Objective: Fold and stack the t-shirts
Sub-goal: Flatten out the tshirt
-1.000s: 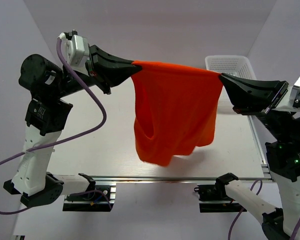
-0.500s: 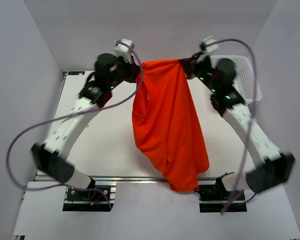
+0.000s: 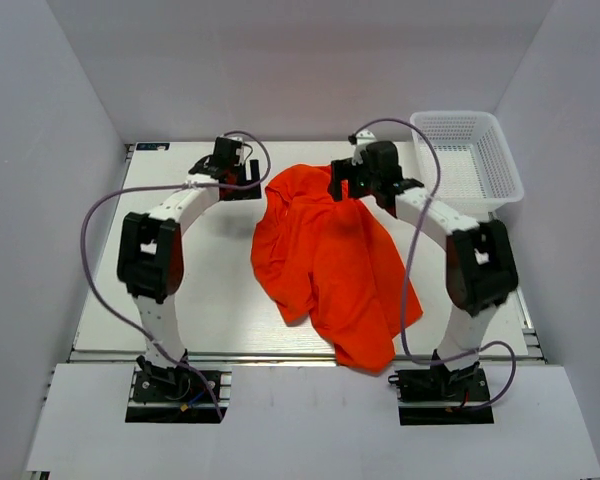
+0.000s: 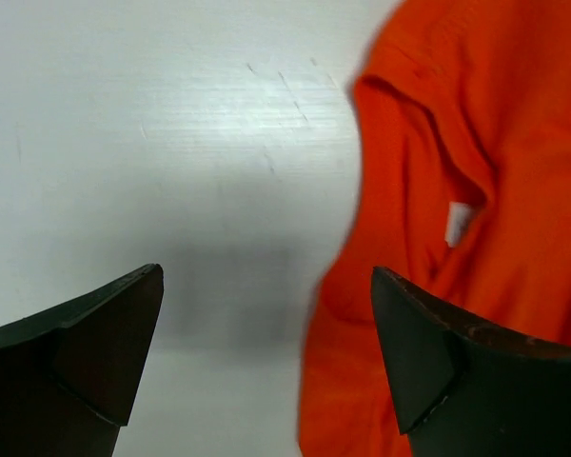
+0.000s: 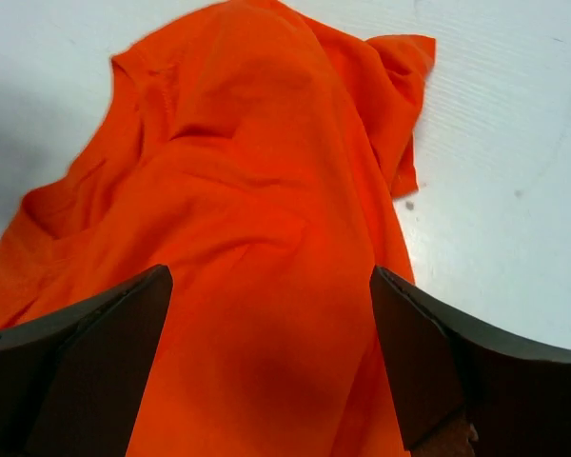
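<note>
The orange t-shirt [image 3: 325, 265] lies crumpled in the frame's middle. The left gripper [image 3: 243, 183] and right gripper [image 3: 342, 187] stand spread, holding nothing. I think each should pinch one upper corner and pull the cloth flat.

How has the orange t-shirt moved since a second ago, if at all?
Yes. The t-shirt dropped from hanging above the table to lying crumpled on it, left of the white basket.
</note>
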Motion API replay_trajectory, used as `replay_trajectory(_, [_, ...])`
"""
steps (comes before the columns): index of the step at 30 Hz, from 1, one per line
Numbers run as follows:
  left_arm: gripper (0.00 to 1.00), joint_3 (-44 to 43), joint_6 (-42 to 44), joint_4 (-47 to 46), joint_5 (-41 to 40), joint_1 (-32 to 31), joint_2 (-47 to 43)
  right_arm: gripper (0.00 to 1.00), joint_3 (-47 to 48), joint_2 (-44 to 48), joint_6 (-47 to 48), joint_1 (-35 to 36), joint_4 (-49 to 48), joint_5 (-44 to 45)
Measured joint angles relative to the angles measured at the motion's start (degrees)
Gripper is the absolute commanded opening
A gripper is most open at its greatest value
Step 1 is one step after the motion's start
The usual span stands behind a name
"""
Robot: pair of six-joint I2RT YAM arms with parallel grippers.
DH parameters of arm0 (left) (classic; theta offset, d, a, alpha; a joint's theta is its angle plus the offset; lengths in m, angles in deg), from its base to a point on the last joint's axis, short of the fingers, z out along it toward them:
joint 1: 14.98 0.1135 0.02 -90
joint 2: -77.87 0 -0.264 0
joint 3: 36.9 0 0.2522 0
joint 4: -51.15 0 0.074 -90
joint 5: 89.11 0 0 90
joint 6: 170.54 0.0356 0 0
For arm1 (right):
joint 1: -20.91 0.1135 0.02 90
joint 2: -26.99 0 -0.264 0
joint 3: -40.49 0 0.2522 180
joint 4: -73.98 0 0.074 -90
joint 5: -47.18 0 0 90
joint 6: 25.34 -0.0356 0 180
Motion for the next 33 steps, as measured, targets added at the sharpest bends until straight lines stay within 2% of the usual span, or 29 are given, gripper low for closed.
replay_trajectory(6, [1.0,17.29,-0.63,-5.2,7.28,-2.91,-16.94,0.9,-18.34,21.55,-7.45,-0.22,-0.09,5.51])
replay_trajectory(9, [1.0,25.51,-1.81,-6.69,10.43,-3.98,-21.7,0.9,-26.67,30.75,-12.83,-0.28,1.97,8.85])
replay_trajectory(14, [1.0,36.81,-4.11,-8.17,14.4,-4.37,-23.04,0.9,-40.76,41.66,-20.24,-0.33,7.26,11.21])
replay_trajectory(17, [0.98,39.78,-5.05,-8.63,16.0,-5.29,-23.04,0.9,-45.33,45.16,-23.39,-0.31,12.41,12.59])
replay_trajectory(19, [0.93,40.26,-5.57,-9.62,16.76,-6.1,-22.99,0.9,-48.5,47.67,-24.94,-0.33,14.16,13.44])
replay_trajectory(22, [0.81,40.26,-6.19,-11.93,17.44,-7.1,-22.27,0.9,-52.35,49.33,-27.08,-0.33,15.56,14.58])
replay_trajectory(26, [0.57,39.67,-6.86,-15.06,18.23,-8.24,-19.08,0.9,-54.95,47.58,-29.05,-0.33,16.26,15.43])
replay_trajectory(27, [0.36,38.95,-6.97,-15.67,18.14,-8.44,-18.18,0.9,-54.8,46.66,-29.57,-0.33,15.98,16.02])
replay_trajectory(29, [0.04,37.48,-7.41,-15.74,17.86,-8.81,-15.82,0.9,-53.92,44.48,-30.16,-0.26,14.64,17.27])
replay_trajectory(30, [0.0,36.76,-7.37,-16.04,17.92,-8.9,-14.84,0.9,-53.18,42.58,-30.29,-0.26,14.01,18.08])
replay_trajectory(33, [0.0,35.39,-7.41,-16.31,17.59,-9.33,-13.75,0.43,-49.86,36.57,-30.32,-0.26,12.72,21.18])
